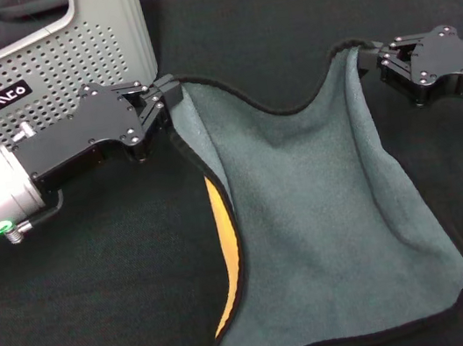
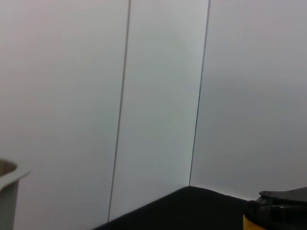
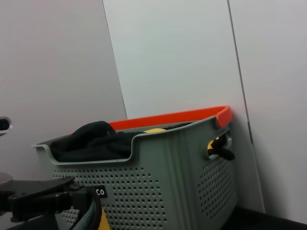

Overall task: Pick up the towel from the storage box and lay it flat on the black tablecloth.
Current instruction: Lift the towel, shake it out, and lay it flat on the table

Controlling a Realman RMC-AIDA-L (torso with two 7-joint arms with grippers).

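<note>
Two grippers pinched the towel [image 1: 327, 210] by its far corners, left gripper [image 1: 167, 95] beside the storage box [image 1: 61, 59], right gripper [image 1: 372, 56] opposite, cloth draped on the black tablecloth [image 1: 87, 321].

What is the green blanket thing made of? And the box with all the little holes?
The towel looks like soft fleece: a fuzzy, matte grey-green face, thin black edging and a yellow-orange underside. The left gripper and right gripper each pinch a corner. The storage box seems to be hard plastic: smooth, light grey, with neat holes and rounded corners.
</note>
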